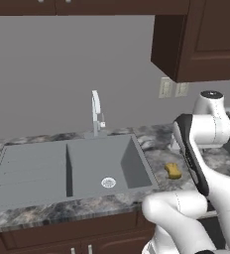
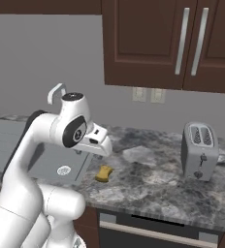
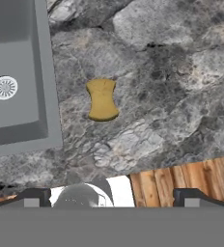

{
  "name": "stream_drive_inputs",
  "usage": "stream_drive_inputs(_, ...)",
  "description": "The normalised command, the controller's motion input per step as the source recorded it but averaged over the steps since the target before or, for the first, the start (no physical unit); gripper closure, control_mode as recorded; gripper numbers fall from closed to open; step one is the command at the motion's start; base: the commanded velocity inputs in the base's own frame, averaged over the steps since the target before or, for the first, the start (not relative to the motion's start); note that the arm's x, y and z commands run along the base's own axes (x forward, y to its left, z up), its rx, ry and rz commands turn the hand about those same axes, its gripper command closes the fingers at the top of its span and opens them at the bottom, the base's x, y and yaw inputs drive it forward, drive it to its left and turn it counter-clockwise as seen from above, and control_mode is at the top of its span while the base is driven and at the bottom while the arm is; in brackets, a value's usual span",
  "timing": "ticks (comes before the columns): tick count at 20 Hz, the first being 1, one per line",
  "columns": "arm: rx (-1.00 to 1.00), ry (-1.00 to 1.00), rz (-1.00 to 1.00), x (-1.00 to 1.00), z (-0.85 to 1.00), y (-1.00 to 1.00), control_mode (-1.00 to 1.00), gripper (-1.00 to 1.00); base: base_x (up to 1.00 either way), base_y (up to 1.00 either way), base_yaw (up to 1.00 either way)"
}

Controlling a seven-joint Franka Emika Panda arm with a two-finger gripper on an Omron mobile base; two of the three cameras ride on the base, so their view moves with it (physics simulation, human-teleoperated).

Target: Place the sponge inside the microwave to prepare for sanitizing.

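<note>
Mustard-yellow waisted soft sponge point(image 3: 102, 100) on marble counter just beside grey sink point(image 3: 17, 72), long axis running away from gripper point(image 3: 112, 197); fingers spread wide, empty, well above it.

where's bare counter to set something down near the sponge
The widest bare stretch of counter lies between the sponge and the toaster. A narrower strip runs along the front edge. Only a thin strip separates the sponge from the sink, so that side is tight.
</note>
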Motion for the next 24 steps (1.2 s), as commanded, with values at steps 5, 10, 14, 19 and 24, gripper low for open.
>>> stream_drive_inputs(5,0.00,0.00,0.00,0.20,-0.48,0.00,-1.00,-1.00,0.00,0.00,0.00)
stream_drive_inputs(10,0.00,0.00,0.00,0.24,-0.56,0.00,-1.00,-1.00,0.00,0.00,0.00)
stream_drive_inputs(14,0.00,0.01,0.00,0.24,-0.48,0.00,-1.00,-1.00,0.00,0.00,0.00)
stream_drive_inputs(19,0.00,0.00,0.00,0.26,-0.32,0.00,-1.00,-1.00,0.00,0.00,0.00)
stream_drive_inputs(24,0.00,0.00,0.00,0.37,-0.09,0.00,-1.00,-1.00,0.00,0.00,0.00)
